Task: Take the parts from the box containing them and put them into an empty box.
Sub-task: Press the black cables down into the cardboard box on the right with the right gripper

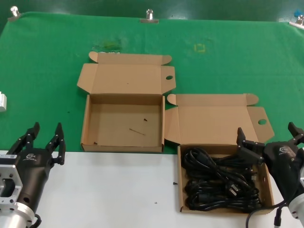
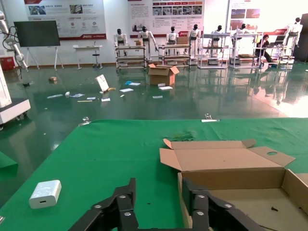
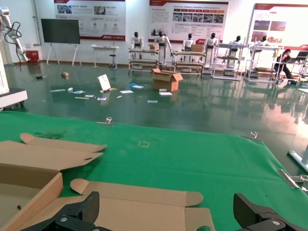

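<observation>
Several black power cords (image 1: 219,178) lie looped together in the right cardboard box (image 1: 179,187), whose lid (image 1: 213,124) lies open toward the back. The empty box (image 1: 85,130) stands to the left and farther back, lid (image 1: 126,78) open, with a thin scratch (image 1: 137,131) and dark specks on its floor. My right gripper (image 1: 269,137) is open, hovering over the far right corner of the cord box, above the cords. My left gripper (image 1: 46,135) is partly open and empty at the front left, beside the empty box. The empty box also shows in the left wrist view (image 2: 231,180).
A small white adapter (image 1: 2,101) lies at the green mat's left edge, also in the left wrist view (image 2: 44,193). Metal clips (image 1: 149,17) hold the mat's far edge. A white table strip (image 1: 109,190) runs along the front.
</observation>
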You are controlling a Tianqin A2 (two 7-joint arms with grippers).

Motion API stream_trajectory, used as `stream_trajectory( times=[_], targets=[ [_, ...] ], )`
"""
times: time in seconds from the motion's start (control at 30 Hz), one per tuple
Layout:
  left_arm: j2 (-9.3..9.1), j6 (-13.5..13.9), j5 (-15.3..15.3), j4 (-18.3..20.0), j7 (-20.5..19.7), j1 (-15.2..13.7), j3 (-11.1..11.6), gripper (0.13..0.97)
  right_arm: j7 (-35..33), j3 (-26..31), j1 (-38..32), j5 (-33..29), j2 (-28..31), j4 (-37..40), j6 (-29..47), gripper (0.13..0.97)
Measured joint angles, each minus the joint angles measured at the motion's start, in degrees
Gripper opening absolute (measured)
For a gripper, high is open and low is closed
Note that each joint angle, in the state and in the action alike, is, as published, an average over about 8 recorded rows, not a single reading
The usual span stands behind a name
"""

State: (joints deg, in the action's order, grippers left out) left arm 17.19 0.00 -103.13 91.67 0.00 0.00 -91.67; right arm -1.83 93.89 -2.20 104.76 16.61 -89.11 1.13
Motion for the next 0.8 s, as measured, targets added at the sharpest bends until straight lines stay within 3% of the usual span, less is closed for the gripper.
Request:
stream_trajectory(
  times=[0.13, 0.43, 0.8],
  targets=[
    [0.0, 0.0, 0.0, 0.0, 0.0, 0.0, 0.0, 0.374, 0.0, 0.0, 0.0, 0.0, 0.0, 0.0, 0.0, 0.966],
    [0.0, 0.0, 0.0, 0.0, 0.0, 0.0, 0.0, 0.231, 0.0, 0.0, 0.0, 0.0, 0.0, 0.0, 0.0, 0.966],
    [0.0, 0.0, 0.0, 0.0, 0.0, 0.0, 0.0, 0.153, 1.3, 1.8, -0.3, 1.1, 3.8, -0.3, -0.1, 0.966]
  ],
)
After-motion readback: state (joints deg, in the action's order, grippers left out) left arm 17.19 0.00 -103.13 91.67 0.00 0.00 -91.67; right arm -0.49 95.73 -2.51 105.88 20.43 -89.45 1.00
